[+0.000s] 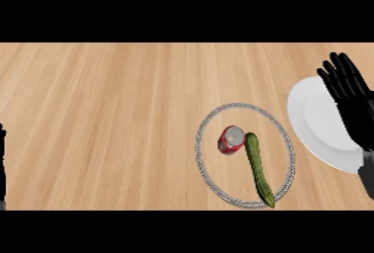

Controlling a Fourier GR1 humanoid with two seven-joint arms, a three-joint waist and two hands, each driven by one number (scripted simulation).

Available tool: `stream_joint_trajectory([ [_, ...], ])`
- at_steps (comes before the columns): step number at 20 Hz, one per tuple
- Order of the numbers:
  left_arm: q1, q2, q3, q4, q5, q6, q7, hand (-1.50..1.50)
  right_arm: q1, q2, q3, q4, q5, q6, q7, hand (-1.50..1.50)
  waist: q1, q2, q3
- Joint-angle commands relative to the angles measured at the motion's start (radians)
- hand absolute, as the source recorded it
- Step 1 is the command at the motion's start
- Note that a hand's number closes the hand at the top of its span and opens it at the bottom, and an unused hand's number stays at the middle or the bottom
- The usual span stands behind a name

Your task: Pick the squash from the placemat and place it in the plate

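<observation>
Currently the right hand (pixel 350 99) is held open, fingers straight, over the right part of the white plate (pixel 314 118) at the view's right edge. Just left of the plate, the green squash (pixel 257 165) is laid inside the round, grey-rimmed placemat (pixel 201 148), with a red can (pixel 231 140) lying just beside its upper end. Only a sliver of the left hand (pixel 2 163) is seen at the left edge; its state cannot be told.

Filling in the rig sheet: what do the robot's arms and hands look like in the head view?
Right hand: plain black all over, with long slim fingers and no markings or cables visible. There is a bit of grey at its wrist, and hardly any forearm shows. Left hand: only a thin black sliver at the left edge, too little to describe.
</observation>
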Motion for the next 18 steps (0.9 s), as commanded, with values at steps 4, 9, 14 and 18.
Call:
stream_joint_trajectory([
  [4,-0.205,-0.044,-0.133,-0.02,0.001,-0.121,0.08,0.0,-0.096,0.245,0.147,-0.029,0.061,-0.273,0.186,-1.5,0.004,-0.02,0.021],
  [9,-0.204,-0.094,-0.211,-0.05,0.027,-0.193,0.082,0.0,-0.123,-0.107,0.346,-0.002,0.526,-0.207,0.189,1.5,-0.007,-0.028,-0.001],
  [14,-0.305,-0.145,-0.248,-0.024,0.012,-0.194,0.161,0.0,0.121,0.299,0.478,0.046,0.582,-0.563,0.184,-1.5,-0.006,-0.026,0.024],
  [18,-0.322,-0.14,-0.215,-0.011,0.04,-0.237,0.174,0.0,0.113,0.299,0.572,0.039,0.82,-0.694,0.287,-1.5,0.005,-0.03,0.023],
])
